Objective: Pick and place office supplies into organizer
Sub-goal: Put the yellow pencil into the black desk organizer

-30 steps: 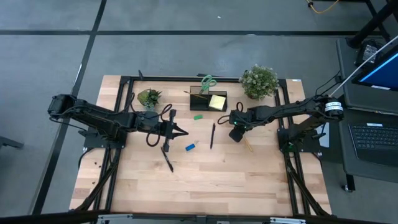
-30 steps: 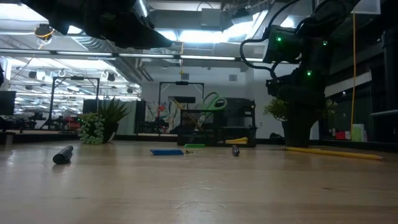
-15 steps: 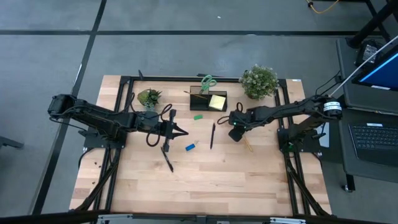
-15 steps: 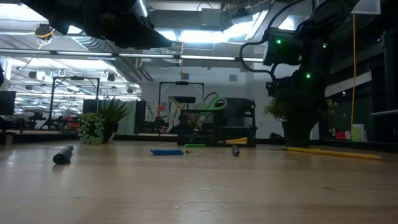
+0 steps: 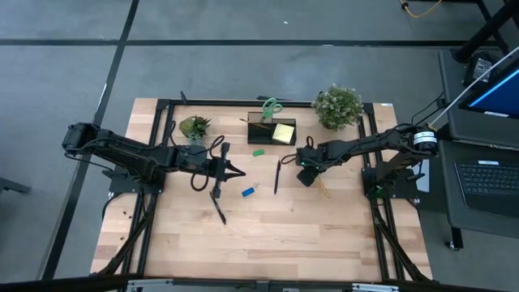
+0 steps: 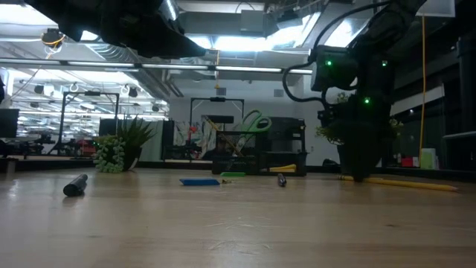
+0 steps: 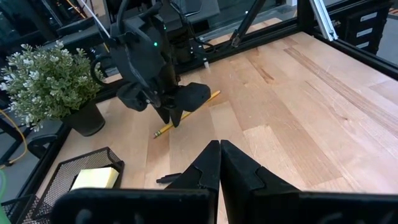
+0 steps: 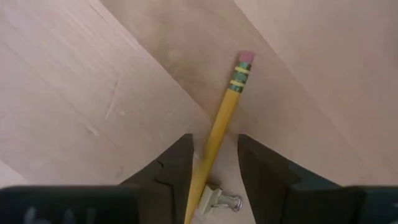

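A yellow pencil (image 8: 219, 129) with a pink eraser end lies flat on the table right of centre. My right gripper (image 8: 214, 163) points down over it, open, one finger on each side of the shaft and not touching it; it also shows in the high view (image 5: 306, 173). My left gripper (image 5: 240, 172) hovers shut and empty at left-centre. The black organizer (image 5: 261, 128) stands at the far edge with green scissors (image 5: 270, 105) and a yellow sticky-note pad (image 5: 284, 133) in it. Loose on the wood lie a green eraser (image 5: 258, 152), a blue eraser (image 5: 249, 191) and two black pens (image 5: 277, 176) (image 5: 219, 207).
A small binder clip (image 8: 221, 199) lies right beside the pencil under my right gripper. Two potted plants (image 5: 338, 105) (image 5: 195, 127) flank the organizer at the far edge. Bare wood fills the near half of the table (image 5: 268, 243).
My right gripper has sunk toward the pencil, drifted slightly and rolled a little, its fingers still apart. The pencil and the other items have not moved.
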